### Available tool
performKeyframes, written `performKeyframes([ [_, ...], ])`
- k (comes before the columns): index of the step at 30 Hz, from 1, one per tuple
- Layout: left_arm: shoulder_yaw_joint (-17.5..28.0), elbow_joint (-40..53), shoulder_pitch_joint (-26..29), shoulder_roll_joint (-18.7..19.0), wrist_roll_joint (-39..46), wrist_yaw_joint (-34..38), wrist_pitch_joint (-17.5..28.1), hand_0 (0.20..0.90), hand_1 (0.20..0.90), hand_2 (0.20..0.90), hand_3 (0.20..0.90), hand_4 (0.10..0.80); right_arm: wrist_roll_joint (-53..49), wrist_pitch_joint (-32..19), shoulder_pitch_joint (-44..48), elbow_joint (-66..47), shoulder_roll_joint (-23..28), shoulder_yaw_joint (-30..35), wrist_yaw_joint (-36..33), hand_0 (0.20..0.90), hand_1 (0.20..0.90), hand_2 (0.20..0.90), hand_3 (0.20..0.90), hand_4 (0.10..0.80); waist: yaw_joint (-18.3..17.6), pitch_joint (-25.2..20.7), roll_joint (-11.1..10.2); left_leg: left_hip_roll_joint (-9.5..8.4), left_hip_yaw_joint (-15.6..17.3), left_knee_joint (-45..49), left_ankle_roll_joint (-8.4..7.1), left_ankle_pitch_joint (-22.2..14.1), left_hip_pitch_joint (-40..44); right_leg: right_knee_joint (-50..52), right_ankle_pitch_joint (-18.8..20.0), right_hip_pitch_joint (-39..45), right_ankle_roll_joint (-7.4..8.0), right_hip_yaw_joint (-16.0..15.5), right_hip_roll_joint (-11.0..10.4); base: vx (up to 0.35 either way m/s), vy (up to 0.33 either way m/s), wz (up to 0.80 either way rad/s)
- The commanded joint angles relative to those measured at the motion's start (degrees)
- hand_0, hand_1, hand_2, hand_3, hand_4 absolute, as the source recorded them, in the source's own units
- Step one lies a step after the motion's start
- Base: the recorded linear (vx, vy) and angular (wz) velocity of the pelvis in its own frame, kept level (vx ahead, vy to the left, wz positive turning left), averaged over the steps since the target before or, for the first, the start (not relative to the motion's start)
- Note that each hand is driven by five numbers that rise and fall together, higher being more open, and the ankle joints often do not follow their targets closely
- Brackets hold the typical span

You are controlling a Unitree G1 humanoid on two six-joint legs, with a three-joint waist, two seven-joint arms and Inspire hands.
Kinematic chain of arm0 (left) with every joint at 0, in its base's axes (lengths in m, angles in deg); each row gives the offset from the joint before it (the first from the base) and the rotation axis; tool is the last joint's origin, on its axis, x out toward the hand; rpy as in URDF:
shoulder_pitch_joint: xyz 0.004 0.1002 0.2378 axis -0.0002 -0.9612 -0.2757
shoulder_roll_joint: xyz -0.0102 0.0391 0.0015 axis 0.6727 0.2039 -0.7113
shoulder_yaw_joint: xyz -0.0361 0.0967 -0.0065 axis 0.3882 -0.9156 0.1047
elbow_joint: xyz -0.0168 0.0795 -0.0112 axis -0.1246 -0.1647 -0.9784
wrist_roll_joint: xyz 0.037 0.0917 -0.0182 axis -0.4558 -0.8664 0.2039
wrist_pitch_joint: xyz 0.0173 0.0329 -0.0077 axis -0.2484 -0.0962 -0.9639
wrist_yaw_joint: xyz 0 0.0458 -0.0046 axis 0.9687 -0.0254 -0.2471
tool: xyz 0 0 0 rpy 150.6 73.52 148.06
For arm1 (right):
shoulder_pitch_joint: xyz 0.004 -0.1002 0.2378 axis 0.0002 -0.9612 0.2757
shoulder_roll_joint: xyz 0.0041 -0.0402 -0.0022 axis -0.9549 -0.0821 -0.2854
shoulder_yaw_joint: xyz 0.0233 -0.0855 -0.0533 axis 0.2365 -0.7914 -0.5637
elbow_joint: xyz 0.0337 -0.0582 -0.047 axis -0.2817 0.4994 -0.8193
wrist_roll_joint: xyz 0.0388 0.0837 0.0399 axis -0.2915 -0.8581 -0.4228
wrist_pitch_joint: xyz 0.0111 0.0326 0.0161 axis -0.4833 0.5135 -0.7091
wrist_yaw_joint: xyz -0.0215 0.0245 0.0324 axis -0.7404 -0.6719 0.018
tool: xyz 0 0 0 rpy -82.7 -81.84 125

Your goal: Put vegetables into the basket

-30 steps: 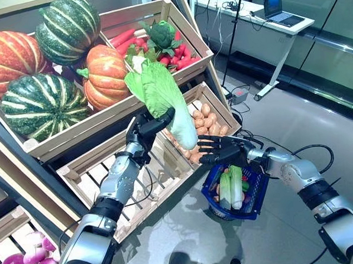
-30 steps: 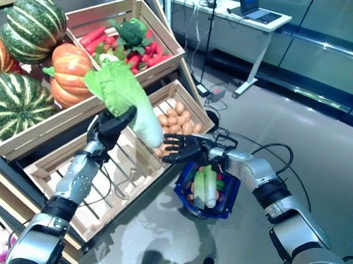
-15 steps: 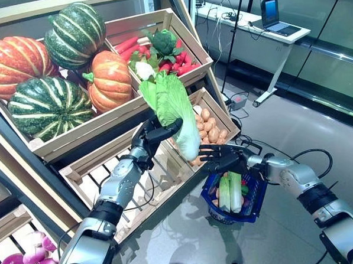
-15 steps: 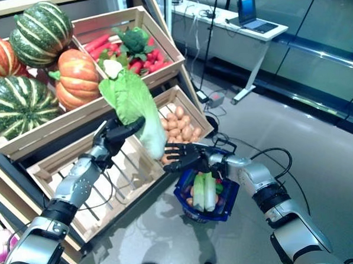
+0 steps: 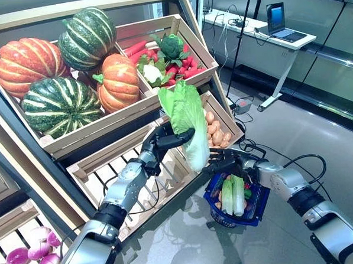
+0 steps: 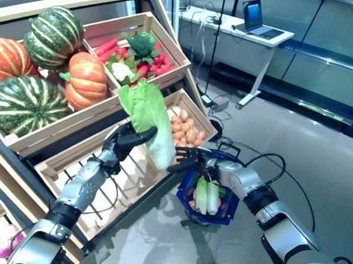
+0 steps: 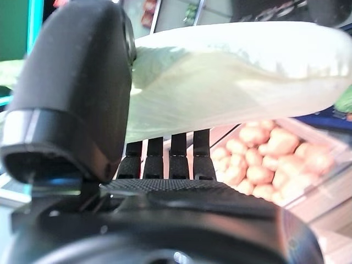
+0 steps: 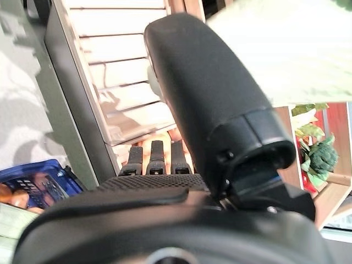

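Observation:
A pale green cabbage hangs leaf-end up in front of the potato crate, and my left hand is shut on its middle. In the left wrist view the thumb presses on the cabbage with the fingers curled under it. Its white stem end hangs just above the fingertips of my right hand, which is open with straight fingers. The blue basket hangs under that hand by its black handle. Inside it lie another cabbage and some smaller vegetables.
Wooden crates on a slanted rack hold pumpkins, carrots, radishes and broccoli, and potatoes. An empty slatted crate sits under my left arm. Purple onions lie at the lower left. A desk with a laptop stands behind.
The camera has shifted. My left hand has carried the cabbage right, closer to the right hand and the basket. The right hand still bears the basket.

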Motion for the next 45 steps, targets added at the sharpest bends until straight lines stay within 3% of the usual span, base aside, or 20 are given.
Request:
performKeyframes([
  [1,-1.4,4.5,4.7,-0.6,-1.0,-2.4,3.4,0.3,0.3,0.3,0.3,0.4,1.0,-6.7,12.0,0.9,0.3,2.4,-3.7,0.9,0.9,0.9,0.9,0.8,0.8,-3.4,0.2,-2.69,-2.2,-0.2,2.47,-1.2,-2.4,1.3,-1.9,0.6,-3.42,1.9,1.6,0.0,0.0,0.0],
  [8,-0.1,4.2,4.9,2.2,0.1,-3.7,2.6,0.3,0.3,0.3,0.3,0.4,3.4,-4.7,11.8,0.4,7.9,2.9,1.9,0.9,0.9,0.9,0.9,0.8,0.3,-3.2,-0.3,-2.74,-2.4,-0.4,2.4,-1.1,-2.5,1.3,-1.9,0.5,-3.22,2.2,1.5,-0.003,-0.001,0.01],
  [13,0.1,3.8,4.7,1.8,0.4,-4.0,3.1,0.3,0.3,0.3,0.3,0.4,-0.7,-4.9,11.7,0.7,8.9,3.4,4.7,0.9,0.9,0.9,0.9,0.8,0.2,-3.1,-0.6,-2.78,-2.3,-0.4,2.46,-1.2,-2.5,1.2,-1.8,0.4,-3.18,2.3,1.5,0.0,0.0,0.0],
  [31,-1.4,4.1,5.0,-1.9,2.0,-5.3,3.1,0.3,0.3,0.3,0.3,0.4,-14.6,-0.7,10.2,5.3,0.1,3.7,10.6,0.9,0.9,0.9,0.9,0.8,1.0,-3.7,-0.3,-2.94,-2.9,-0.4,2.39,-1.5,-2.5,0.7,-1.9,1.0,-3.0,1.7,1.3,0.0,0.0,0.0],
  [45,-2.2,6.2,5.7,-2.0,3.6,-5.9,2.7,0.3,0.3,0.3,0.3,0.4,-11.7,3.7,10.7,12.6,-4.2,0.8,15.3,0.9,0.9,0.9,0.9,0.8,2.2,-4.4,-0.1,-3.45,-3.9,-0.4,2.74,-1.6,-2.6,0.6,-1.8,1.2,-3.06,1.6,1.0,0.001,0.001,0.0],
])
